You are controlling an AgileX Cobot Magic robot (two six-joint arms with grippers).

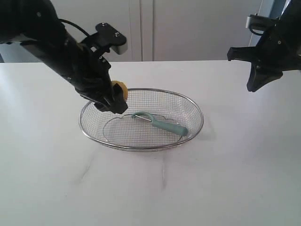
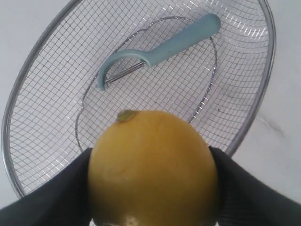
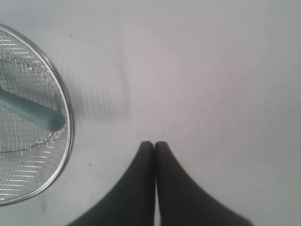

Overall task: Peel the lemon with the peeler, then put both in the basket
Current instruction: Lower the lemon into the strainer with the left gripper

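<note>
Left gripper (image 1: 116, 99): jaws spread wide and clamped on the lemon (image 2: 153, 169), one dark finger (image 2: 47, 200) on each side of the fruit. In the exterior view the lemon sat in the grip above the left rear part of the basket (image 1: 186, 104), about over the rim, and clear of the mesh floor. In the left wrist view the skin that showed was smooth yellow, with a small greenish stem nub on the side facing the basket. No sticker could be made out from any view.

Peeler (image 1: 162, 123): lay flat inside the basket on the mesh floor. Curved head with metal blade was near the middle; pale teal handle ran toward the right front wall, its end close to the wall. Whether it touched the wall could not be told. Neither gripper was on it.

Right gripper (image 3: 154, 146): fingers pressed tight together, nothing between them. It hung raised over the bare white table (image 1: 235, 179), right of the basket and well apart from the lemon.

Basket: stood on the table near centre; only the peeler lay in it
</note>
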